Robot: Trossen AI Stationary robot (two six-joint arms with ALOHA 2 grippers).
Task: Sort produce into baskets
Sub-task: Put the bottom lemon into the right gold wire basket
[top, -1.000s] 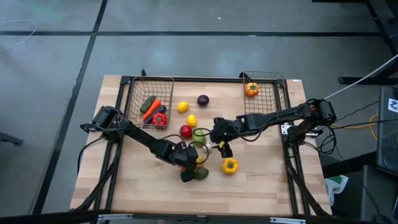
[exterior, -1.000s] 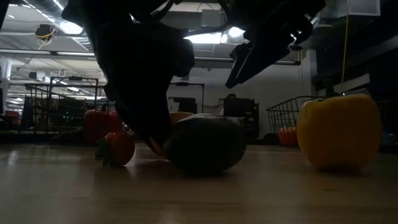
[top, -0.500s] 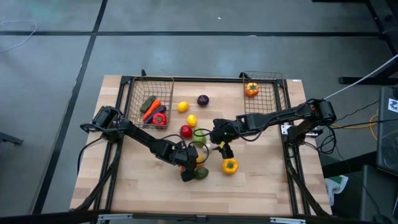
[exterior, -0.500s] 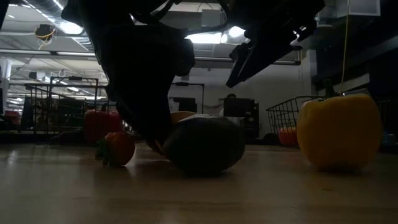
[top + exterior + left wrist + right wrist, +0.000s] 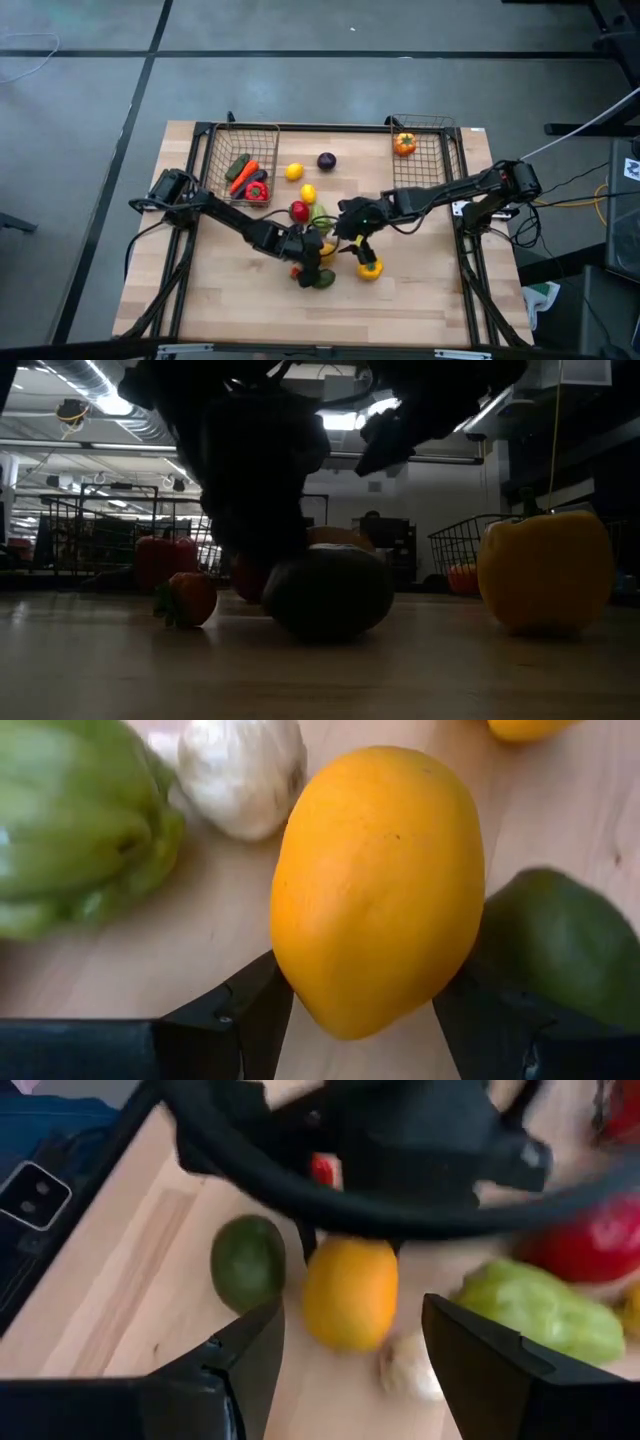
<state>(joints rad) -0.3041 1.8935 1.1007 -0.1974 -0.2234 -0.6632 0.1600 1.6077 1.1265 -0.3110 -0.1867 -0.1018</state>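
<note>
Left fingers clamp smooth orange mango — right fingers apart, empty.

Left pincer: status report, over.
Left pincer shut on orange fruit. Right pincer open, empty, above it. Avocado touching, chayote close by.

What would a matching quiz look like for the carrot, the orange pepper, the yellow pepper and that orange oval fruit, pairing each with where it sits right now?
Things:
1. carrot
2. orange pepper
3. yellow pepper
4. orange oval fruit

Places:
A. in the right basket
B. between the fingers of the left hand
C. in the left basket
D. loose on the table

Pairs: 1-C, 2-A, 3-D, 4-B
</note>
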